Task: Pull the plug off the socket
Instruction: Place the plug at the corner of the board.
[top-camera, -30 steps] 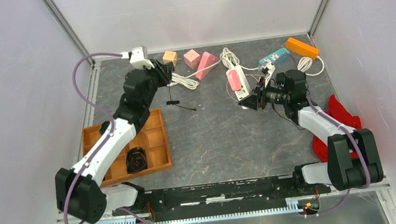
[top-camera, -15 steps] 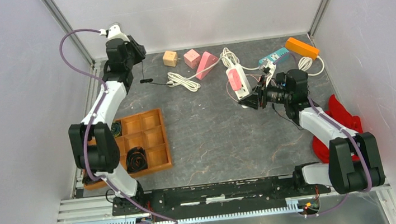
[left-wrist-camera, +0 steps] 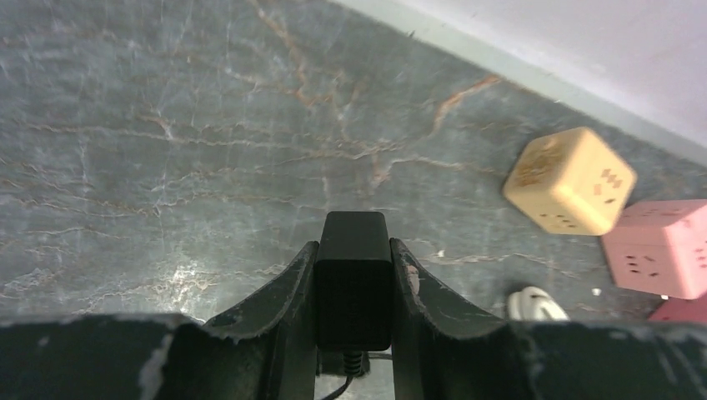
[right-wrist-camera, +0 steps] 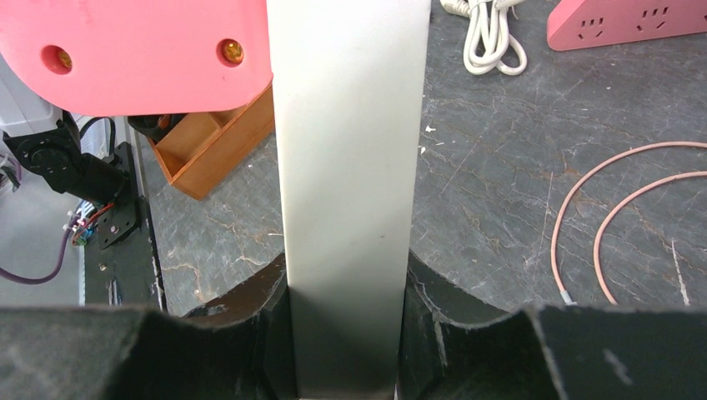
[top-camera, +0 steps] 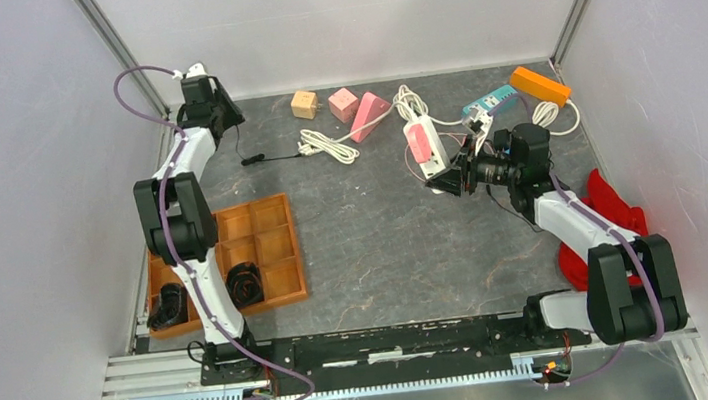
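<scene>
plug (left-wrist-camera: 353, 279): matte black
power strip (right-wrist-camera: 346, 192): off-white body, pink plug with two orange dots still in it
table (top-camera: 386, 247): dark grey, marbled with pale and rust veins
cube (left-wrist-camera: 569, 180): sandy yellow
second cube (left-wrist-camera: 659, 248): pink
wedge (top-camera: 371, 116): deeper pink
short strip (top-camera: 490, 100): teal
block (top-camera: 539, 84): orange
tray (top-camera: 274, 239): orange-brown
cloth (top-camera: 612, 203): red
coiled cable (top-camera: 326, 145): white
thin cord (right-wrist-camera: 554, 250): pale pink
walls (top-camera: 18, 198): pale lilac-white

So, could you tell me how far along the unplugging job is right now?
Partly done: the black plug is out of the white power strip and far from it, near the back-left corner of the table. In hand: the left gripper is shut on the plug, and the right gripper clamps the strip. Left: probably letting go of the black plug, then pulling the pink one off the strip.
</scene>
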Action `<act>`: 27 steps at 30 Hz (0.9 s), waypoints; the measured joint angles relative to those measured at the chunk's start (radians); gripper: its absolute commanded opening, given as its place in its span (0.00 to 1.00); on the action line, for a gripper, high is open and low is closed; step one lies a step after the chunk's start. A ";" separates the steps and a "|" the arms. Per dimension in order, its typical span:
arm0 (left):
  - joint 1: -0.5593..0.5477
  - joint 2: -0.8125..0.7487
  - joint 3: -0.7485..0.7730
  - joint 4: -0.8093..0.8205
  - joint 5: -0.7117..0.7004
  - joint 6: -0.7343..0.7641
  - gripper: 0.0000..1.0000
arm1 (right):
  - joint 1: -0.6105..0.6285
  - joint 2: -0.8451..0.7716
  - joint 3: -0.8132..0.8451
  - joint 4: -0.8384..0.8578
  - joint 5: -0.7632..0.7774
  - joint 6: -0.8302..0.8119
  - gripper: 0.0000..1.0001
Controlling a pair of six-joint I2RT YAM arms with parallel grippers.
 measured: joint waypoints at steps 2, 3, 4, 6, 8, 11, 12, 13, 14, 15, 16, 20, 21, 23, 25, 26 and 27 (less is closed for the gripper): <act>0.010 0.034 0.006 -0.009 0.011 0.000 0.32 | 0.000 0.009 0.000 0.000 -0.002 -0.003 0.00; 0.012 0.051 0.011 -0.021 0.019 0.000 0.35 | 0.000 0.014 0.000 -0.001 -0.003 -0.005 0.00; 0.018 0.065 0.014 -0.027 0.025 0.000 0.38 | 0.000 0.019 0.000 -0.002 -0.003 -0.009 0.00; 0.026 0.090 0.021 -0.046 0.036 0.000 0.47 | 0.000 0.027 0.000 -0.006 -0.003 -0.014 0.00; 0.034 0.105 0.024 -0.060 0.050 0.000 0.55 | 0.000 0.029 0.000 -0.011 -0.003 -0.021 0.00; 0.044 0.112 0.024 -0.078 0.057 0.000 0.68 | 0.000 0.029 0.000 -0.013 -0.003 -0.028 0.00; 0.047 0.112 0.024 -0.083 0.057 0.000 0.71 | 0.000 0.029 0.000 -0.014 -0.003 -0.030 0.00; 0.051 0.111 0.026 -0.085 0.057 0.001 0.73 | 0.000 0.029 0.000 -0.014 -0.003 -0.031 0.00; 0.055 0.110 0.026 -0.086 0.055 0.001 0.73 | 0.000 0.029 0.000 -0.015 -0.003 -0.033 0.00; 0.059 0.107 0.026 -0.091 0.054 0.001 0.74 | 0.000 0.029 0.000 -0.015 -0.003 -0.035 0.00; 0.062 0.102 0.026 -0.097 0.052 0.002 0.75 | 0.000 0.029 0.000 -0.015 -0.003 -0.037 0.00; 0.070 0.027 -0.005 -0.103 0.047 0.002 0.76 | 0.000 0.029 0.000 -0.015 -0.003 -0.042 0.00; 0.070 -0.006 -0.026 -0.098 0.046 0.002 0.76 | 0.000 0.029 0.000 -0.016 -0.003 -0.045 0.00; 0.072 -0.105 -0.084 -0.078 0.044 0.000 0.76 | 0.000 0.029 0.001 -0.016 -0.003 -0.048 0.00; 0.072 -0.221 -0.158 -0.030 0.048 -0.008 0.76 | 0.000 0.029 0.001 -0.019 -0.003 -0.050 0.00; 0.072 -0.275 -0.196 0.002 0.051 -0.016 0.76 | 0.000 0.029 0.002 -0.023 -0.003 -0.052 0.00; 0.071 -0.335 -0.239 0.036 0.054 -0.028 0.76 | 0.000 0.029 0.003 -0.025 -0.003 -0.053 0.00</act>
